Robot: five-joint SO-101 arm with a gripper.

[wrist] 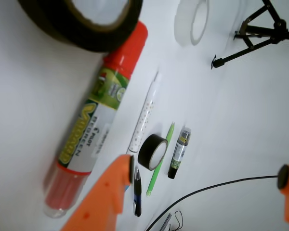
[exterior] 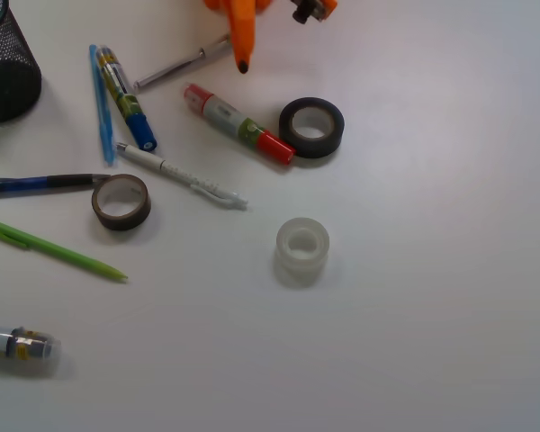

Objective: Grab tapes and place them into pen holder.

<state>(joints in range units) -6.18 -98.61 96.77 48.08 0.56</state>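
Currently end effector wide open, empty, w/ 3 tapes on table

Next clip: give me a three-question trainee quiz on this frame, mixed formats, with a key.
1. True or false: a tape is already in the pen holder.
2. What does the black tape touch? A) the red marker B) the clear tape C) the green pen
3. Fill in: the gripper is ____ and holds nothing.

Key: 1 false, as far as the holder shows, with three tapes on the table; 2 A; 3 open.
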